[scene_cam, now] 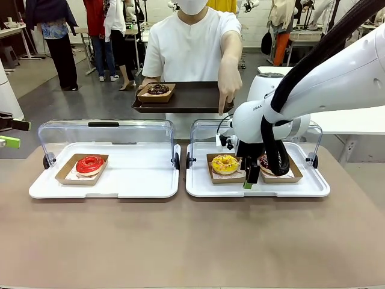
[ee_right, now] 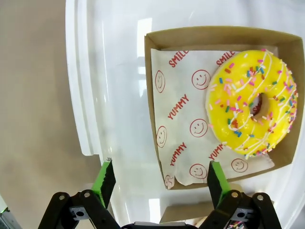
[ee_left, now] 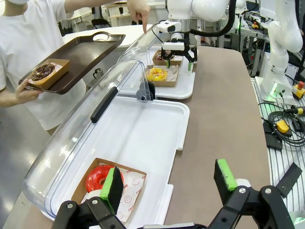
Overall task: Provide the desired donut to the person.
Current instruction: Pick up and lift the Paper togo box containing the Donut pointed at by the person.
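Well above the desk point(scene_cam: 192, 241), the left jaws hang wide open and empty near a red donut point(ee_left: 97, 177) in the left tray point(ee_left: 143, 138). The right jaws hang open and empty just beside the yellow sprinkled donut point(ee_right: 252, 102) in the right tray point(scene_cam: 198, 186). At the far side, the person point(scene_cam: 189, 48) points a finger down toward it, holding a brown tray point(scene_cam: 192, 96).

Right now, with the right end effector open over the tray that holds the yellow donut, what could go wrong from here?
The right end effector hangs open over the edge of the box of the yellow donut, not its middle; closing here could crumple the card.
The neighbouring box sits right beside it; a finger may push it.
The person's pointing hand is on the far side of the arm; moving that way might strike it.
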Action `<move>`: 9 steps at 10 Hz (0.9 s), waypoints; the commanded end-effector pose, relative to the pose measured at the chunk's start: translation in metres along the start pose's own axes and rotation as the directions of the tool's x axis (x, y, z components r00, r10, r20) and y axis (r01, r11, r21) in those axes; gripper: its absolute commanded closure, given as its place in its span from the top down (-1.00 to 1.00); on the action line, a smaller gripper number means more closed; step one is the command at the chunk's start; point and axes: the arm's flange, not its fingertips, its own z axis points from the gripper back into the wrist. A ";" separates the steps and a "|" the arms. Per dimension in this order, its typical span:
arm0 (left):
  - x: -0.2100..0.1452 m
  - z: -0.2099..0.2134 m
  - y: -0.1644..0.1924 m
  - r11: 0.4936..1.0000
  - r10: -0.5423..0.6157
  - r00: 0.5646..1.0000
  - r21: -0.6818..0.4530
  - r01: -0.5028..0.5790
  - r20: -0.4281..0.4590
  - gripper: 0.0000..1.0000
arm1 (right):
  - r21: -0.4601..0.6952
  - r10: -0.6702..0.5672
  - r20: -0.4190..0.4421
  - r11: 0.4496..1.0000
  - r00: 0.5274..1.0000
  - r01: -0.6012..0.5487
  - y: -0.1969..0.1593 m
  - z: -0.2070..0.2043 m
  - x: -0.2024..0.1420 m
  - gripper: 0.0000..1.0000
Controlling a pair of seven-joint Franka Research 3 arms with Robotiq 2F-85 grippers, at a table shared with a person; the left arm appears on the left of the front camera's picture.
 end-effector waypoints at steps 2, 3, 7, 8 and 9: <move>0.000 0.001 -0.001 1.000 -0.005 1.000 0.001 0.005 0.015 1.00 | 0.001 0.007 0.003 1.000 1.000 -0.007 -0.007 -0.005 0.005 1.00; 0.000 0.001 -0.001 1.000 -0.005 1.000 0.001 0.005 0.015 1.00 | 0.004 0.007 0.008 1.000 1.000 -0.007 -0.007 -0.005 0.005 1.00; 0.000 0.001 -0.001 1.000 -0.005 1.000 0.001 0.005 0.015 1.00 | 0.025 0.013 0.029 1.000 0.999 -0.013 -0.008 -0.008 0.004 1.00; 0.000 0.001 -0.001 1.000 -0.005 1.000 0.001 0.005 0.015 1.00 | 0.035 0.027 0.050 0.999 0.998 -0.029 -0.009 -0.009 0.004 1.00; 0.000 0.001 -0.001 1.000 -0.005 1.000 0.001 0.005 0.015 1.00 | 0.054 0.041 0.079 0.998 0.996 -0.045 -0.009 -0.010 0.004 1.00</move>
